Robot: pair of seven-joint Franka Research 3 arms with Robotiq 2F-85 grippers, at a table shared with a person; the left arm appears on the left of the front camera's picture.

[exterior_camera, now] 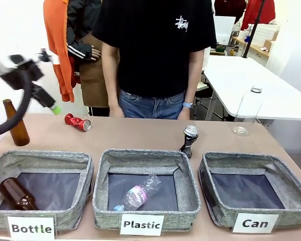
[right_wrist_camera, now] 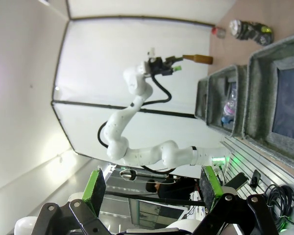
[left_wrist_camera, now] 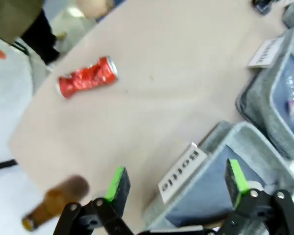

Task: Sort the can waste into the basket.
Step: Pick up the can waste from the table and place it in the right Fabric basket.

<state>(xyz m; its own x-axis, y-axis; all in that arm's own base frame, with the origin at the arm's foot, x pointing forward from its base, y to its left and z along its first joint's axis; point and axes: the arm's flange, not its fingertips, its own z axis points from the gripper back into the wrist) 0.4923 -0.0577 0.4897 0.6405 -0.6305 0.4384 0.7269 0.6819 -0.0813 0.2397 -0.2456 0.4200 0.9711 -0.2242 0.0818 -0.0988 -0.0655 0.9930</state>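
The red crushed can (exterior_camera: 78, 122) lies on its side at the table's back left. My left gripper (exterior_camera: 52, 106) hovers open above and to the left of it; in the left wrist view the red can (left_wrist_camera: 87, 77) sits well beyond the open left gripper (left_wrist_camera: 177, 181). The black can (exterior_camera: 189, 140) stands upright behind the Plastic bin's back right corner. At the front right is the grey basket (exterior_camera: 291, 213) labelled "Can", with nothing in it. My right gripper (right_wrist_camera: 152, 185) is open and far back from the table, facing the left arm, with the basket (right_wrist_camera: 257, 98) and the black can (right_wrist_camera: 250, 30) off to the side.
A brown bottle (exterior_camera: 16, 123) stands at the far left. The Bottle bin (exterior_camera: 85, 170) holds another brown bottle; the Plastic bin (exterior_camera: 103, 175) holds a clear bottle (exterior_camera: 140, 193). A clear plastic bottle (exterior_camera: 247, 111) stands at the back right. A person stands at the far edge.
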